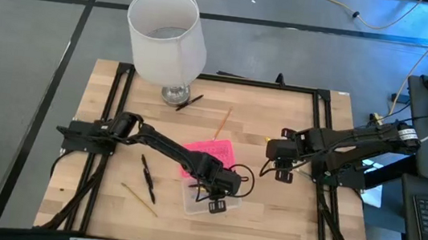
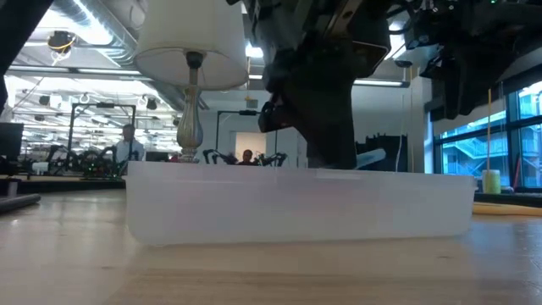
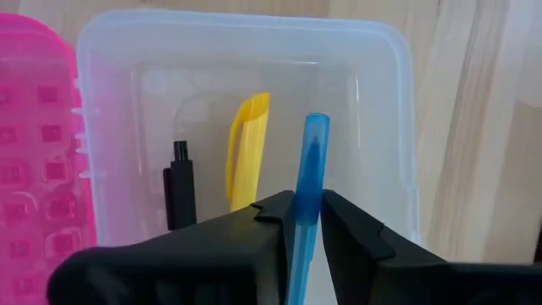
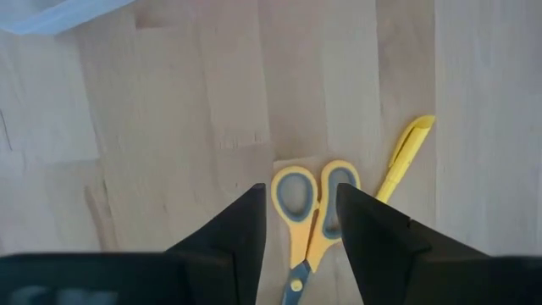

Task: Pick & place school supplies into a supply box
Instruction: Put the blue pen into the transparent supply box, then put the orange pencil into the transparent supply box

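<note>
The supply box stands open near the table's front: its clear base (image 1: 192,202) (image 3: 398,102) with the pink lid (image 1: 212,148) (image 3: 34,152) laid flat at its far side. A yellow pen (image 3: 246,152) and a black pen (image 3: 179,186) lie in the base. My left gripper (image 1: 216,205) (image 3: 308,199) hangs over the base, shut on a blue pen (image 3: 312,161). My right gripper (image 1: 280,174) (image 4: 301,199) stands open above yellow-handled scissors (image 4: 312,233), which lie on the wood beside another yellow pen (image 4: 406,152). My left gripper pinches the blue pen's shaft (image 3: 306,212) between its two fingers, coming steeply from above. The pen lies across the fingers, nearly level, and its free end sticks out sideways over the clear base. Whether that end touches the base's floor I cannot tell.
A white-shaded lamp (image 1: 167,38) stands at the table's far side. Loose on the wood lie a black pen (image 1: 147,179), a tan pencil (image 1: 139,199), another pencil (image 1: 222,122) and a black pen (image 1: 189,101) by the lamp's foot.
</note>
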Robot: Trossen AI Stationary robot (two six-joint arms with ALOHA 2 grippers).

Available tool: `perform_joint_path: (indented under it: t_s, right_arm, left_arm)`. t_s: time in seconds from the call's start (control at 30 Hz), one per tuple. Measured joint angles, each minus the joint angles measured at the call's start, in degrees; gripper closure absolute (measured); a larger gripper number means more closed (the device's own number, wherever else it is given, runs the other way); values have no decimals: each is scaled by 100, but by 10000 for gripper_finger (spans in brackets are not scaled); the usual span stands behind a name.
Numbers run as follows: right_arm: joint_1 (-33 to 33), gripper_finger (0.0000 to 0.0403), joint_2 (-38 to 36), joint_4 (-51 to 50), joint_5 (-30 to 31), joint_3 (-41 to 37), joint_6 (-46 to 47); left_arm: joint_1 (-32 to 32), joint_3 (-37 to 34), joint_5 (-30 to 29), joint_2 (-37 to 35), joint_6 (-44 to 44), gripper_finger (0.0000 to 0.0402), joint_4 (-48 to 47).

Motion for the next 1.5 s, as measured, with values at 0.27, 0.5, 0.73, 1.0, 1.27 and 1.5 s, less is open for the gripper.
perform_joint_path:
  t_s: [0.27,0.5,0.73,1.0,1.27,1.5]
  right_arm:
    - [0,254,0,0,0,0,4]
    - [-2,254,0,2,0,0,-254]
    - [19,254,2,77,-50,0,-1039]
    - [13,253,2,920,-77,0,-1828]
    - [-363,253,117,2750,-160,0,-3507]
    - [-1456,253,836,3837,-439,6,-4527]
  left_arm:
    - [-1,0,162,0,2,320,-2]
    - [33,0,331,-170,-60,302,-99]
    - [1,0,-350,-936,-92,306,-290]
    - [-378,0,-1694,-1837,-94,302,-371]
    - [-754,0,-2384,-2472,-152,306,-778]
    - [-798,0,-2689,-2684,-152,302,-976]
